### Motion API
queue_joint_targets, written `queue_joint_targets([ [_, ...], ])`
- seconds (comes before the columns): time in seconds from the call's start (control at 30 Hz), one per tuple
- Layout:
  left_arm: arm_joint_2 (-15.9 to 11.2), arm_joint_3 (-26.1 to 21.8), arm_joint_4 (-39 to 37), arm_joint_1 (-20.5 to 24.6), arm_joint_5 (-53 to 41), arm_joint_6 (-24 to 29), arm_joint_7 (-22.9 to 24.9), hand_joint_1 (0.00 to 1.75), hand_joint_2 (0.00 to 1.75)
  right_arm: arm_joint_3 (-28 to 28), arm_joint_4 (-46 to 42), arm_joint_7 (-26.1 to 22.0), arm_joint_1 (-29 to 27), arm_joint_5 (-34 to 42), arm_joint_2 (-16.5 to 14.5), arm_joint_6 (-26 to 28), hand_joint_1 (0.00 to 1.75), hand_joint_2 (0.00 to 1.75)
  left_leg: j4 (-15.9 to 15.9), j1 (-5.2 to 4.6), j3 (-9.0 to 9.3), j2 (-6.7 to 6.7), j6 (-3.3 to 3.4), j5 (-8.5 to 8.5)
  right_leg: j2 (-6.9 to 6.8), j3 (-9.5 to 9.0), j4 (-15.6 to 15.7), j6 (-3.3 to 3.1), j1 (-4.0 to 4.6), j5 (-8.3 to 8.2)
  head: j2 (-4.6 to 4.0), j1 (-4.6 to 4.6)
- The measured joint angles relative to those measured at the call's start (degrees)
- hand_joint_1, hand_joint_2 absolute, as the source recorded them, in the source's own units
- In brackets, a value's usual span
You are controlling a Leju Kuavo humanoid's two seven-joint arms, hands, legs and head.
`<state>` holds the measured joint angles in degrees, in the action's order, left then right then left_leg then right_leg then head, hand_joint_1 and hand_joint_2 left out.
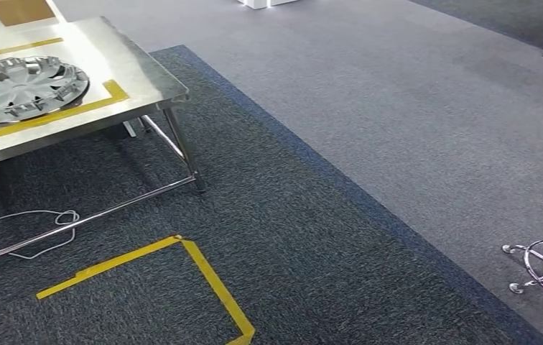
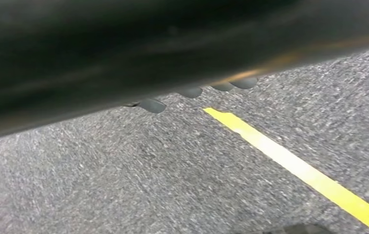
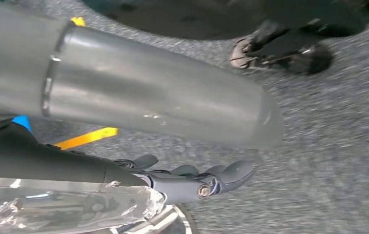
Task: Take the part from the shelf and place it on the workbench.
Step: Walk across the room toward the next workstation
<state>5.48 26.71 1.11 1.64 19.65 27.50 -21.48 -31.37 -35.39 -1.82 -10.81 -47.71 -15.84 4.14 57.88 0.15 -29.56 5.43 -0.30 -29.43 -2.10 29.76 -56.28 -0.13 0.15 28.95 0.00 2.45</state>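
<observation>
Right hand (image 3: 192,180) is empty while a hubcap (image 1: 21,86) is lying on the worktop (image 1: 132,72) at ten o'clock, so placing looks done; left hand (image 2: 192,91) grip cannot be told.

Head view: from high up, angled forward and down across dark carpet (image 1: 312,237), a steel workbench (image 1: 136,68) at upper left, yellow floor tape (image 1: 211,280) below. Left wrist view: close above the carpet (image 2: 138,175), turned, blurred, crossed by yellow tape (image 2: 290,163). Right wrist view: likewise low, near the same grey carpet (image 3: 329,146).
</observation>
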Motion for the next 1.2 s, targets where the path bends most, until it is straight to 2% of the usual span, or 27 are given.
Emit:
queue_joint_targets([
  [0.03, 0.02, 0.00, -0.01, -0.03, 0.39, 0.04, -0.08, 0.00, 0.00, -0.17, 0.51, -0.28, 0.21, -0.51, 0.04, 0.23, 0.00, 0.00, 1.45, 0.11, -0.53, -1.23, -0.28, -1.15, 0.54, -0.17, 0.23, -0.30, -0.15, -0.34, 0.00, -0.08],
  [0.07, 0.03, 0.00, -0.01, -0.12, 0.79, 0.07, -0.12, 0.00, 0.00, -0.28, 1.13, -0.63, 0.60, -1.01, 0.08, 0.48, 0.00, 0.00, 4.36, 0.26, -1.75, -2.82, -0.48, -3.01, 1.17, -0.27, 0.33, -0.55, -0.25, -0.60, 0.00, -0.17],
  [0.1, 0.05, 0.00, -0.03, -0.25, 1.14, 0.09, -0.14, 0.00, 0.00, -0.36, 1.79, -0.97, 1.09, -1.41, 0.14, 0.73, 0.00, 0.00, 8.10, 0.32, -3.45, -4.05, -0.62, -5.06, 1.91, -0.15, 0.32, -0.75, -0.24, -0.73, 0.00, -0.24],
  [0.13, 0.05, 0.00, -0.05, -0.37, 1.46, 0.09, -0.12, 0.00, 0.00, -0.44, 2.45, -1.27, 1.56, -1.73, 0.22, 0.94, 0.00, 0.00, 11.75, 0.37, -5.15, -4.61, -0.72, -6.61, 2.68, -0.06, 0.29, -0.88, -0.22, -0.82, 0.00, -0.28],
  [0.17, 0.05, 0.00, -0.07, -0.47, 1.71, 0.09, -0.11, 0.00, 0.00, -0.56, 3.16, -1.52, 1.96, -2.00, 0.32, 1.16, 0.00, 0.00, 14.51, 0.39, -6.55, -4.95, -0.80, -7.32, 3.53, -0.03, 0.27, -0.92, -0.20, -0.85, 0.00, -0.29],
  [0.2, 0.06, 0.00, -0.08, -0.53, 1.85, 0.09, -0.09, 0.00, 0.00, -0.70, 3.77, -1.67, 2.20, -2.17, 0.44, 1.35, 0.00, 0.00, 15.16, 0.41, -7.05, -5.07, -0.83, -6.70, 4.32, -0.07, 0.23, -0.90, -0.19, -0.84, 0.00, -0.30],
  [0.23, 0.06, 0.00, -0.09, -0.55, 1.94, 0.08, -0.08, 0.00, 0.00, -0.87, 4.33, -1.78, 2.37, -2.34, 0.56, 1.51, 0.00, 0.00, 13.73, 0.45, -6.61, -5.19, -0.82, -5.02, 5.08, -0.15, 0.17, -0.87, -0.20, -0.81, 0.00, -0.29],
  [0.27, 0.07, 0.01, -0.09, -0.54, 1.98, 0.08, -0.08, 0.00, 0.00, -1.04, 4.87, -1.87, 2.54, -2.48, 0.65, 1.66, 0.00, 0.00, 10.53, 0.54, -5.33, -5.56, -0.77, -2.61, 5.86, -0.24, 0.07, -0.78, -0.22, -0.76, 0.00, -0.28],
  [0.3, 0.07, 0.01, -0.09, -0.52, 2.03, 0.08, -0.07, 0.00, 0.00, -1.17, 5.35, -1.96, 2.69, -2.58, 0.72, 1.81, 0.00, 0.00, 6.84, 0.67, -3.78, -6.59, -0.70, -0.50, 6.57, -0.19, -0.07, -0.62, -0.23, -0.66, 0.00, -0.29],
  [0.37, 0.13, 0.04, -0.10, -0.42, 2.17, 0.09, -0.08, 0.00, 0.00, -1.34, 6.17, -2.11, 3.14, -2.70, 0.85, 2.02, 0.00, 0.00, 1.13, 0.89, -1.46, -8.69, -0.44, 1.41, 7.87, 0.21, -0.60, 0.00, -0.20, -0.41, 0.00, -0.28],
  [0.4, 0.16, 0.07, -0.11, -0.34, 2.26, 0.09, -0.09, 0.00, 0.00, -1.39, 6.50, -2.17, 3.30, -2.73, 0.90, 2.09, 0.00, 0.00, 0.17, 0.86, -1.11, -9.28, -0.22, 1.31, 8.44, 0.66, -0.76, 0.43, -0.25, -0.38, 0.00, -0.34],
  [0.47, 0.23, 0.14, -0.10, -0.20, 2.44, 0.09, -0.11, 0.00, 0.00, -1.51, 7.07, -2.25, 3.41, -2.76, 1.00, 2.17, 0.00, 0.00, -0.19, 0.70, -1.05, -8.49, 0.52, 1.31, 9.21, 1.39, -0.87, 1.26, -0.54, -0.44, 0.00, -0.43],
  [0.5, 0.26, 0.16, -0.10, -0.16, 2.50, 0.10, -0.13, 0.00, 0.00, -1.59, 7.29, -2.27, 3.40, -2.76, 1.04, 2.19, 0.00, 0.00, -0.35, 0.71, -1.05, -7.88, 0.91, 1.45, 8.57, 1.80, -1.34, 1.56, -0.61, -0.10, 0.00, -0.43],
  [0.53, 0.27, 0.19, -0.10, -0.19, 2.55, 0.10, -0.13, 0.00, 0.00, -1.67, 7.48, -2.28, 3.45, -2.77, 1.07, 2.20, 0.00, 0.00, -0.53, 0.73, -1.06, -7.20, 1.29, 1.58, 7.27, 2.58, -2.80, 1.77, -0.62, 0.89, 0.00, -0.23],
  [0.6, 0.30, 0.23, -0.11, -0.35, 2.57, 0.10, -0.14, 0.00, 0.00, -1.76, 7.76, -2.35, 3.78, -2.79, 1.11, 2.23, 0.00, 0.00, -0.65, 0.60, -1.12, -5.57, 1.76, 1.58, 4.05, 5.88, -9.29, 2.11, -0.61, 4.51, 0.00, 0.10],
  [0.63, 0.31, 0.25, -0.11, -0.47, 2.60, 0.10, -0.13, 0.00, 0.00, -1.78, 7.89, -2.40, 3.94, -2.83, 1.14, 2.26, 0.00, 0.00, -0.65, 0.48, -1.15, -4.70, 1.90, 1.52, 3.19, 7.95, -13.33, 2.27, -0.66, 6.33, 0.00, 0.21],
  [0.67, 0.31, 0.28, -0.11, -0.55, 2.67, 0.10, -0.13, 0.00, 0.00, -1.80, 8.03, -2.47, 4.01, -2.92, 1.19, 2.32, 0.00, 0.00, -0.64, 0.38, -1.16, -3.84, 1.96, 1.46, 2.80, 9.50, -16.35, 2.42, -0.72, 7.32, 0.00, 0.18],
  [0.7, 0.30, 0.31, -0.11, -0.58, 2.73, 0.10, -0.12, 0.00, 0.00, -1.84, 8.19, -2.54, 3.98, -3.06, 1.23, 2.40, 0.00, 0.00, -0.64, 0.32, -1.16, -3.07, 1.98, 1.40, 2.60, 10.14, -17.54, 2.51, -0.75, 7.24, 0.00, 0.18],
  [0.73, 0.30, 0.34, -0.11, -0.56, 2.78, 0.10, -0.11, 0.00, 0.00, -1.88, 8.34, -2.60, 3.91, -3.20, 1.28, 2.48, 0.00, 0.00, -0.64, 0.30, -1.12, -2.40, 1.94, 1.33, 2.38, 9.51, -16.29, 2.52, -0.77, 6.00, 0.00, 0.20],
  [0.77, 0.33, 0.37, -0.11, -0.51, 2.82, 0.10, -0.11, 0.00, 0.00, -1.93, 8.47, -2.66, 3.85, -3.33, 1.34, 2.57, 0.00, 0.00, -0.64, 0.29, -1.02, -1.79, 1.85, 1.23, 1.86, 7.80, -13.01, 2.45, -0.76, 4.10, 0.00, 0.20],
  [0.83, 0.40, 0.40, -0.11, -0.45, 2.82, 0.10, -0.11, 0.00, 0.00, -2.02, 8.61, -2.72, 3.99, -3.49, 1.42, 2.68, 0.00, 0.00, -0.59, 0.11, -0.63, -0.69, 1.44, 0.92, -0.65, 3.48, -4.89, 2.10, -0.61, 0.86, 0.00, 0.19],
  [0.9, 0.42, 0.41, -0.11, -0.45, 2.83, 0.10, -0.11, 0.00, 0.00, -2.07, 8.72, -2.82, 4.32, -3.53, 1.44, 2.76, 0.00, 0.00, -0.52, -0.07, -0.22, 0.26, 0.80, 0.58, -1.91, 1.68, -1.29, 1.54, -0.33, 0.00, 0.00, 0.04],
  [0.97, 0.46, 0.43, -0.11, -0.33, 2.85, 0.10, -0.11, 0.00, 0.00, -2.17, 8.86, -2.90, 4.41, -3.55, 1.46, 2.81, 0.00, 0.00, -0.51, 0.09, 0.14, 0.95, 0.05, 0.38, -0.67, 1.71, -1.19, 0.90, -0.17, -0.14, 0.00, -0.05],
  [1.03, 0.51, 0.48, -0.11, -0.18, 2.92, 0.10, -0.11, 0.00, 0.00, -2.32, 8.97, -2.92, 4.30, -3.61, 1.49, 2.82, 0.00, 0.00, 0.66, 0.36, -0.06, -0.77, -0.65, -0.77, 0.46, 1.36, -0.88, 0.19, -0.30, -0.55, 0.00, -0.16],
  [1.1, 0.50, 0.66, -0.11, -0.26, 3.17, 0.10, -0.10, 0.00, 0.00, -2.49, 9.08, -2.98, 4.46, -3.77, 1.50, 2.82, 0.00, 0.00, 6.08, 0.46, -2.39, -3.68, -0.98, -4.25, 1.71, 1.23, -0.71, -0.39, -0.42, -0.94, 0.00, -0.34],
  [1.17, 0.47, 0.99, -0.12, -0.48, 3.56, 0.10, -0.02, 0.00, 0.00, -2.70, 9.28, -3.04, 4.68, -3.95, 1.50, 2.80, 0.00, 0.00, 13.46, 0.44, -5.95, -4.79, -0.95, -7.46, 3.27, 1.35, -0.73, -0.61, -0.33, -1.06, 0.00, -0.38],
  [1.2, 0.45, 1.16, -0.13, -0.58, 3.70, 0.10, 0.03, 0.00, 0.00, -2.79, 9.37, -3.06, 4.66, -4.02, 1.51, 2.80, 0.00, 0.00, 15.33, 0.43, -7.02, -4.92, -0.88, -7.54, 4.09, 1.33, -0.75, -0.62, -0.28, -1.07, 0.00, -0.40],
])
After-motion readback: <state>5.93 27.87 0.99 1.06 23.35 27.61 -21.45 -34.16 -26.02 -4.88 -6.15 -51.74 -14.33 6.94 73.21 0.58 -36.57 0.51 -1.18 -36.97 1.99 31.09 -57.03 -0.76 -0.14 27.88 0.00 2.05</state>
